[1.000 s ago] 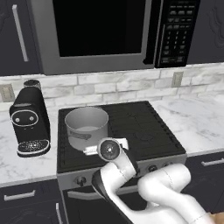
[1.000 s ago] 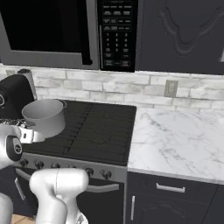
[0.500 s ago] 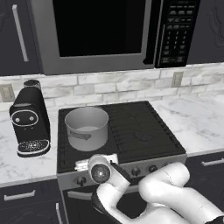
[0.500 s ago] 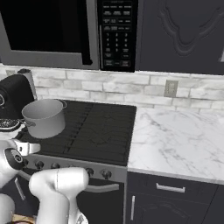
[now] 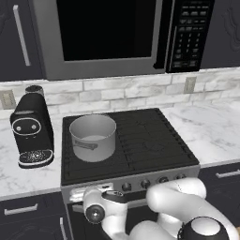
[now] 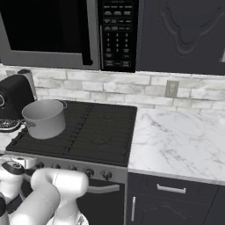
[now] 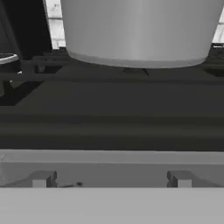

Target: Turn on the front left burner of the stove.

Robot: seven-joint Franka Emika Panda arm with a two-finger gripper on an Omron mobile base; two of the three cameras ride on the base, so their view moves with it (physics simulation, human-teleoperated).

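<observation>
The black stove (image 5: 140, 140) (image 6: 96, 132) has ridged grates and a grey steel front strip (image 5: 154, 180) with a row of small dark knobs (image 5: 145, 183) (image 6: 89, 172). A steel pot (image 5: 93, 137) (image 6: 44, 117) (image 7: 140, 30) stands on its left side. My hand (image 5: 96, 192) (image 6: 14, 169) sits low against the left end of the strip and hides the knobs there in the left base view. In the hand view my gripper (image 7: 110, 179) is open, its fingertips (image 7: 41, 178) wide apart just below the strip's edge, lower than the grates, nothing between them.
A black coffee machine (image 5: 30, 131) (image 6: 15, 94) stands on the counter left of the stove. A microwave (image 5: 108, 33) (image 6: 52, 30) hangs above. Marble counter (image 5: 211, 131) (image 6: 176, 140) runs to the right. The oven's bar handle (image 6: 103, 190) is below the knobs.
My arm has swung down and to the left, from over the stove's front edge to in front of the left end of the knob strip.
</observation>
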